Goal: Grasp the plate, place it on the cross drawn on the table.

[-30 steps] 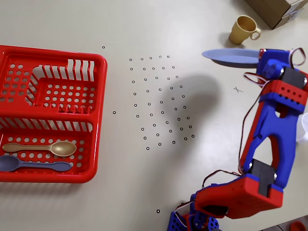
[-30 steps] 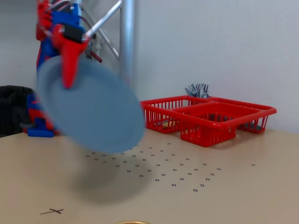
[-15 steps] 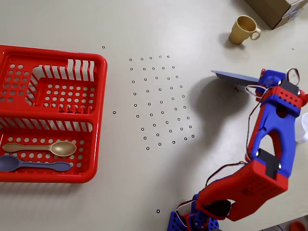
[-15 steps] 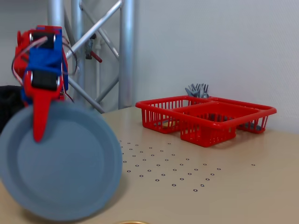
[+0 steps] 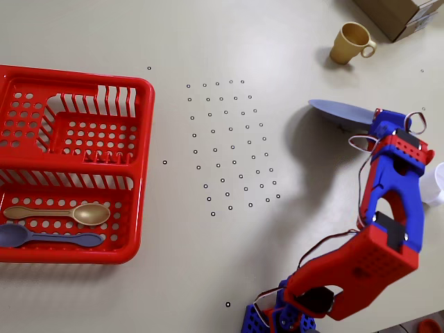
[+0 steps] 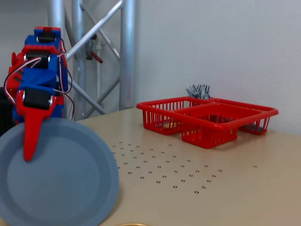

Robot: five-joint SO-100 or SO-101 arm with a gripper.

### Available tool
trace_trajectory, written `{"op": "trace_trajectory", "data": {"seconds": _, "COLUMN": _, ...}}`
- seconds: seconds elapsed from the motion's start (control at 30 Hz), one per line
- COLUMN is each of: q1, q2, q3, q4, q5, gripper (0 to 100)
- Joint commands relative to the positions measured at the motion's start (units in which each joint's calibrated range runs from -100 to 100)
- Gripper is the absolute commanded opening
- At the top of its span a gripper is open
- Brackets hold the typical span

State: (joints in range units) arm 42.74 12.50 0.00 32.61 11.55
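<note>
My gripper [image 6: 29,151] is shut on the upper rim of the blue-grey plate [image 6: 61,179], one red finger [image 6: 32,134] lying across its face. The plate is tilted steeply, almost upright, and low over the table [image 6: 225,188]. In the overhead view the plate [image 5: 338,111] shows nearly edge-on at the right, just left of the gripper [image 5: 369,123], with its shadow spreading on the table [image 5: 291,229] beneath. The cross is hidden in both views; plate and shadow cover that spot.
A red basket [image 5: 142,166] at the left holds a tan spoon [image 5: 76,214] and a blue-grey spoon [image 5: 41,238]. A yellow mug [image 5: 350,43] and a cardboard box [image 5: 399,15] stand at the top right. Ring dots [image 5: 229,146] mark the middle. A metal frame [image 6: 127,52] rises behind the arm.
The gripper has carried the plate down from high above the table and toward the fixed camera. In the last half second it sank a little lower.
</note>
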Motion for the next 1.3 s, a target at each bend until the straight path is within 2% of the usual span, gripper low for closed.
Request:
{"op": "trace_trajectory", "data": {"seconds": 0.0, "q1": 1.2, "q2": -1.8, "q3": 0.1, "q4": -0.9, "q5": 1.9, "gripper": 0}}
{"op": "trace_trajectory", "data": {"seconds": 0.23, "q1": 1.3, "q2": -2.0, "q3": 6.1, "q4": -4.3, "q5": 3.6, "gripper": 13}}
{"op": "trace_trajectory", "data": {"seconds": 0.43, "q1": 0.8, "q2": -4.1, "q3": 8.9, "q4": -4.8, "q5": 4.2, "gripper": 16}}
{"op": "trace_trajectory", "data": {"seconds": 0.67, "q1": 0.1, "q2": -17.0, "q3": 24.1, "q4": -6.1, "q5": 6.6, "gripper": 19}}
{"op": "trace_trajectory", "data": {"seconds": 0.7, "q1": -0.3, "q2": -19.8, "q3": 26.2, "q4": -6.1, "q5": 6.1, "gripper": 18}}
{"op": "trace_trajectory", "data": {"seconds": 0.83, "q1": -5.3, "q2": -31.2, "q3": 29.4, "q4": -3.9, "q5": 2.6, "gripper": 0}}
{"op": "trace_trajectory", "data": {"seconds": 0.93, "q1": -10.7, "q2": -36.2, "q3": 27.0, "q4": 1.0, "q5": -2.2, "gripper": 0}}
{"op": "trace_trajectory", "data": {"seconds": 1.07, "q1": -18.5, "q2": -40.5, "q3": 23.8, "q4": 1.5, "q5": -9.5, "gripper": 0}}
{"op": "trace_trajectory", "data": {"seconds": 1.13, "q1": -22.5, "q2": -42.6, "q3": 23.4, "q4": 1.6, "q5": -11.7, "gripper": 0}}
{"op": "trace_trajectory", "data": {"seconds": 1.27, "q1": -31.2, "q2": -49.9, "q3": 27.9, "q4": 2.2, "q5": -12.8, "gripper": 0}}
